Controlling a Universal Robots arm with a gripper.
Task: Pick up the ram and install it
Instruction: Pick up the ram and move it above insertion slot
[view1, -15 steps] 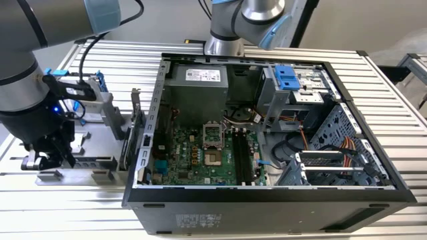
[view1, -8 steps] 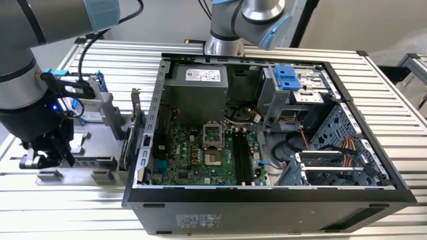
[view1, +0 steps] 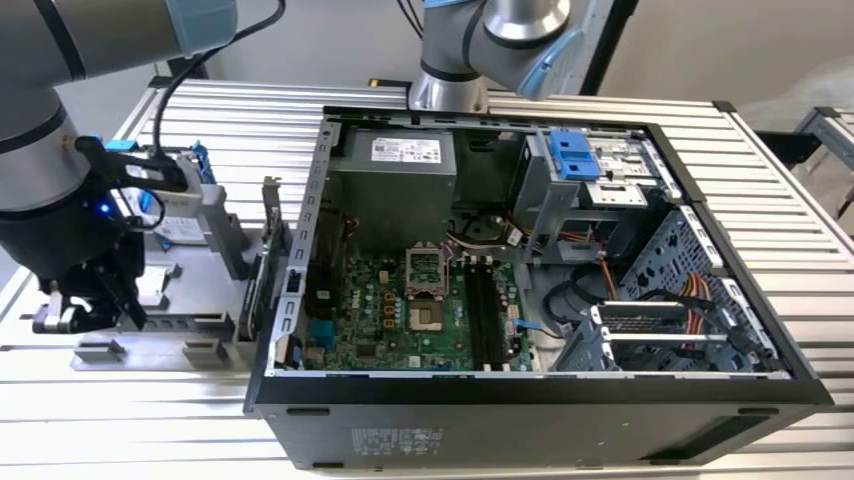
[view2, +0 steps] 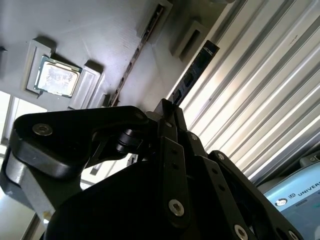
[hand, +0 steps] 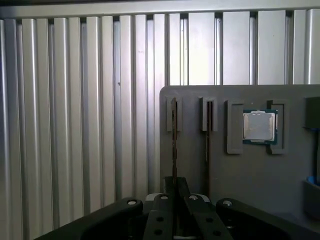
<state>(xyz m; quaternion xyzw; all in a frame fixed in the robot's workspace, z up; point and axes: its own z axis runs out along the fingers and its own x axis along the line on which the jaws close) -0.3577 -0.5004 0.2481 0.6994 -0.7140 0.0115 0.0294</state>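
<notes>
Ribbed aluminium tabletop (hand: 75, 130) under everything. A grey parts fixture (hand: 250, 180) sits on it, beside the open computer case (view1: 534, 395).

Nearest, first wrist view: gripper (hand: 173, 182) low over the fixture. Fingers (hand: 162, 207) are pinched together on the ram (hand: 173, 140), one on each face of the board. Ram is held on edge, lifted clear above the fixture's outermost slot, next to bare tabletop. Second wrist view agrees: ram (view2: 195, 70) runs away from the fingertips along the fixture's edge. How far along its length the grip sits is hidden.

Just beyond: a second thin strip (hand: 208, 130) in the neighbouring slot, close but apart. Farther: CPU (hand: 259, 126) in its pocket.

Farthest, exterior view: motherboard (view1: 387, 310) lies deep inside the case, well apart from the gripper (view1: 100, 305).

Risks, as judged:
- If the grip is off-centre, the board could cock in the fingers.
- The hold on thin faces could slip.
- Any wrist yaw could clip the neighbouring strip.
- A tilted ram could strike the case wall or meet its socket crooked, and pressing it then might bend it.
</notes>
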